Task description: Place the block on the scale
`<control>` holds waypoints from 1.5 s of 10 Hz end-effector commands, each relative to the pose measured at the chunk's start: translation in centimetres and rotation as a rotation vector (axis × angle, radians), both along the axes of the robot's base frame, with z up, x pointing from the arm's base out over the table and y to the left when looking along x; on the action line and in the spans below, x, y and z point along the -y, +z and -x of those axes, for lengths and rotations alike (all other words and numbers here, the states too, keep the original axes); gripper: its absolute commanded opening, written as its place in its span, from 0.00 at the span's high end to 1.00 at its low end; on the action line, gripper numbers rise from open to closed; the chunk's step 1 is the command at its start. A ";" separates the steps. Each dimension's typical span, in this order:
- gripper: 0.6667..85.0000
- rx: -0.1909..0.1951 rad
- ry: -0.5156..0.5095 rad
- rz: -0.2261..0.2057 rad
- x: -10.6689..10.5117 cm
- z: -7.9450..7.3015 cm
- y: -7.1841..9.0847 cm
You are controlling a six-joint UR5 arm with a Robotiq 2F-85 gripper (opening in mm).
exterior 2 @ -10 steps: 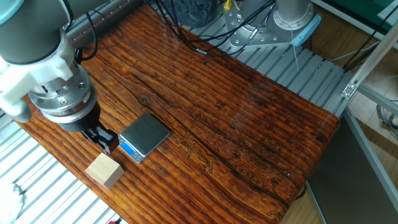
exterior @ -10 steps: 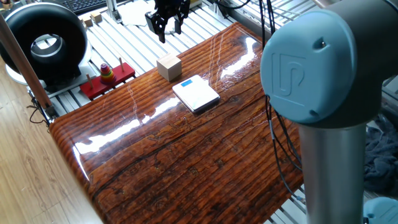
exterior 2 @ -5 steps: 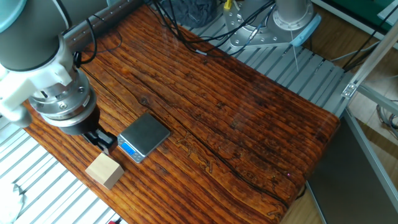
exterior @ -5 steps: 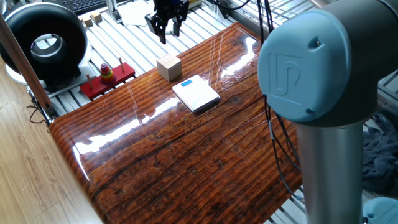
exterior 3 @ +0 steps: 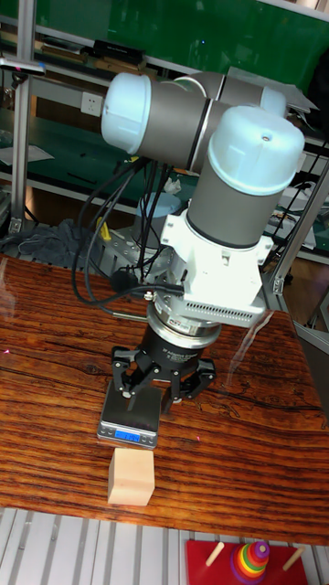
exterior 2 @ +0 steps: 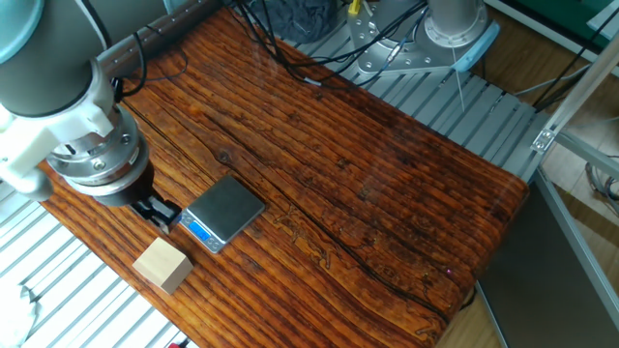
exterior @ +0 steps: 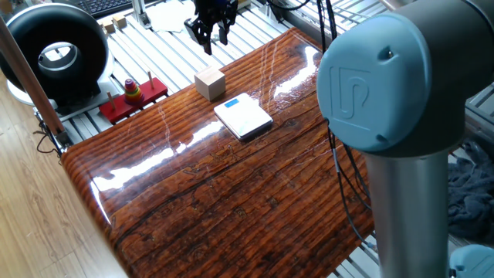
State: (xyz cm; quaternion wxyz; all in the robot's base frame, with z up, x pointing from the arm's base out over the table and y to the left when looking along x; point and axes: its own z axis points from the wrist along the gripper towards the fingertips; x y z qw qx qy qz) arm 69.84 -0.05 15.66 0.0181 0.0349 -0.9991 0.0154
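Note:
The block (exterior: 210,83) (exterior 2: 162,264) (exterior 3: 131,477), a pale wooden cube, rests on the wooden table near its edge. Right beside it lies the scale (exterior: 243,116) (exterior 2: 224,211) (exterior 3: 128,423), a thin square slab with a blue display strip facing the block. My gripper (exterior: 212,29) (exterior 2: 160,210) (exterior 3: 164,388) hangs in the air, pointing down, open, with nothing between its fingers. In the tall fixed view it hovers over the far part of the scale, apart from the block.
A red board with a coloured ring stacker (exterior: 133,94) lies off the table edge next to the block. A black round device (exterior: 58,54) stands further left. Cables (exterior 2: 319,58) trail over the table's far end. The arm's big joint (exterior: 394,77) fills the foreground.
The gripper has closed a little and shifted slightly, so it looks narrower in one fixed view. Block and scale have not moved.

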 end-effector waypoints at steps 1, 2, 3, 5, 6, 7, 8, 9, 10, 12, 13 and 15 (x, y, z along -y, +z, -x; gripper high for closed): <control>0.43 0.028 0.000 -0.032 -0.4 -1.0 -0.3; 0.42 0.033 -0.005 -0.041 -0.3 -1.5 -0.9; 0.42 0.031 -0.006 -0.027 0.1 -1.9 -1.6; 0.39 0.029 -0.025 -0.037 -0.1 -2.8 -3.0; 0.35 0.031 -0.031 -0.055 -0.6 -3.0 -3.1; 0.33 0.033 -0.040 -0.066 -0.8 -3.0 -3.1; 0.32 0.033 -0.057 -0.064 -0.8 -3.2 -3.4; 0.31 0.033 -0.080 -0.071 -1.0 -3.5 -3.9; 0.30 0.043 -0.107 -0.091 -1.4 -3.9 -4.2; 0.23 0.061 -0.137 -0.108 -1.8 -4.5 -4.3; 0.23 0.062 -0.149 -0.097 -1.6 -4.6 -4.5; 0.23 0.072 -0.155 -0.088 -1.5 -4.9 -5.9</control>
